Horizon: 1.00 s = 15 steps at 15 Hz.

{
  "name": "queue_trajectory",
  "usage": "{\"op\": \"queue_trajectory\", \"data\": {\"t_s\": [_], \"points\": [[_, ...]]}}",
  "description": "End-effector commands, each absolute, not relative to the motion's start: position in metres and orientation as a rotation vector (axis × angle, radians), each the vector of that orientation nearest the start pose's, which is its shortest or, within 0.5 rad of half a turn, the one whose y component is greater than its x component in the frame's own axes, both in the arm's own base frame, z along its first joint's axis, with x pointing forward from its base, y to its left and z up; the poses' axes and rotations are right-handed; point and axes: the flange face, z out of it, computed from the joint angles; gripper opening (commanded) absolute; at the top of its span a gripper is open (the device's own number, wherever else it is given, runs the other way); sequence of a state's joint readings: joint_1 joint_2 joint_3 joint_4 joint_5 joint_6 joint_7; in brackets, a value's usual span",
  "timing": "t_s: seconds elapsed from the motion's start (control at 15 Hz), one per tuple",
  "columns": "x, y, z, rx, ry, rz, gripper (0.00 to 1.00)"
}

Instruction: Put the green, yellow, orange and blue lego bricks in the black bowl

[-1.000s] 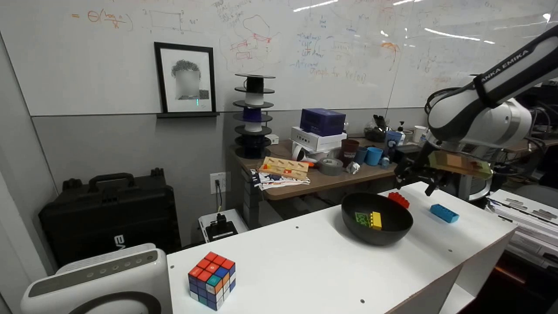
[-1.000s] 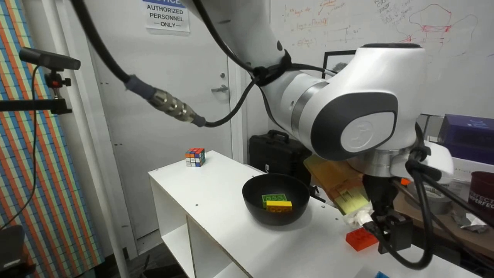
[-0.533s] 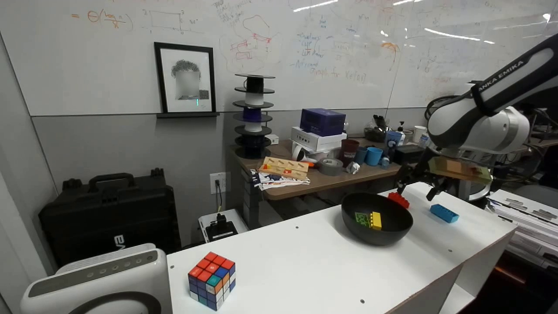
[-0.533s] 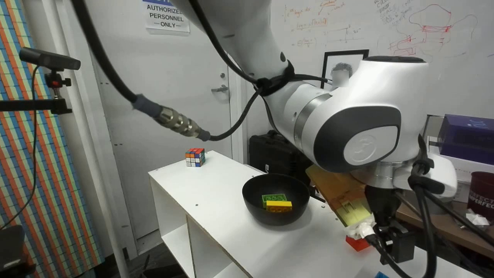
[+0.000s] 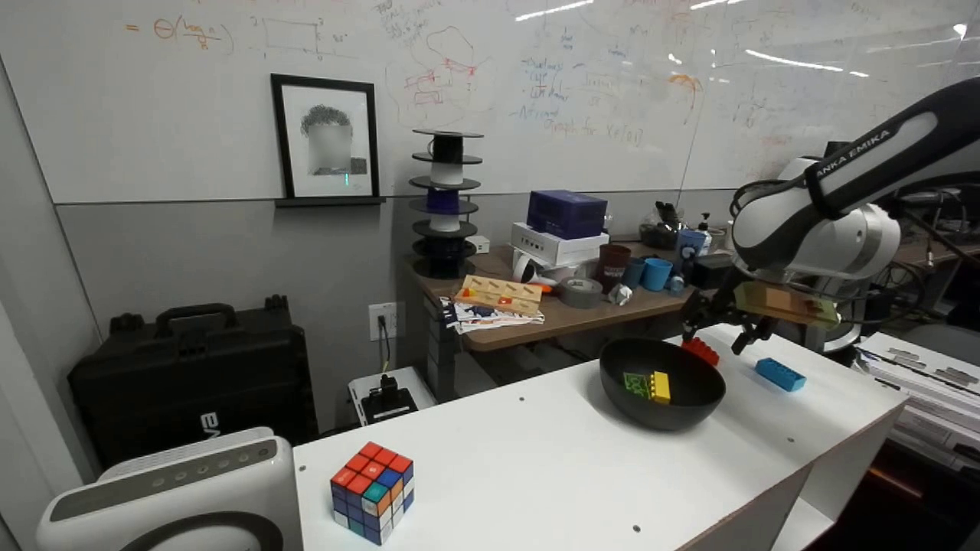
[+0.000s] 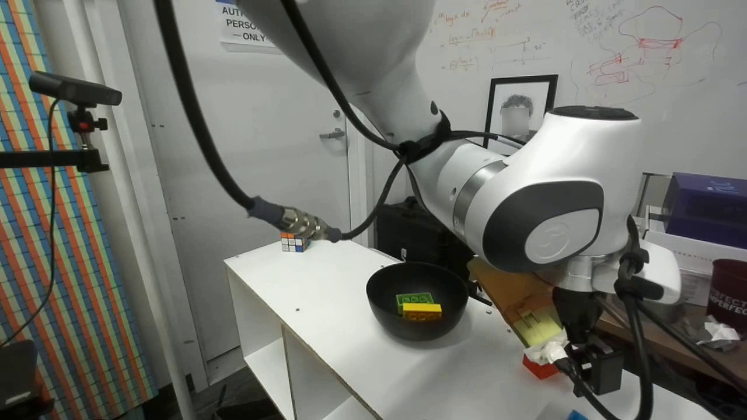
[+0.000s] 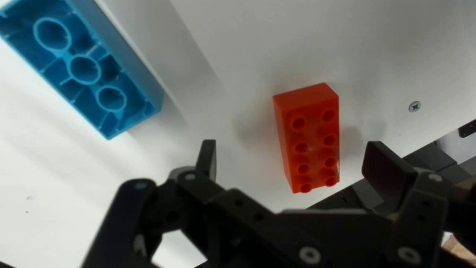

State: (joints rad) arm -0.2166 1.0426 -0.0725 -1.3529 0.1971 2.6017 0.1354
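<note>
Noted glare streaks on whiteboard (image 5: 490, 92) above black bowl (image 5: 662, 415), soft shadow beside it; found gripper (image 7: 293, 160) slightly blurred in wrist view.

A scribbled whiteboard (image 5: 490, 92) tops the grey wall (image 5: 337, 260); the half-hidden floor (image 6: 251, 380) seems dark.

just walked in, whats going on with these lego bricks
A robot arm is partway through loading a black bowl: the green brick and yellow brick lie inside. The orange-red brick and blue brick are on the white shelf unit. The gripper hangs open near the orange-red brick, holding nothing, probably about to grasp it.
</note>
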Motion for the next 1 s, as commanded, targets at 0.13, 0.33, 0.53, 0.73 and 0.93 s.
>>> {"op": "queue_trajectory", "data": {"t_s": [0.13, 0.33, 0.53, 0.73, 0.93], "points": [[0.737, -0.198, 0.103, -2.97, 0.809, -0.304, 1.0], [0.743, -0.191, 0.115, -2.958, 0.773, -0.268, 0.66], [0.745, -0.184, 0.126, -2.936, 0.76, -0.236, 0.42], [0.739, -0.175, 0.128, -2.92, 0.754, -0.175, 0.19], [0.732, -0.173, 0.126, -2.919, 0.756, -0.113, 0.13]]}}
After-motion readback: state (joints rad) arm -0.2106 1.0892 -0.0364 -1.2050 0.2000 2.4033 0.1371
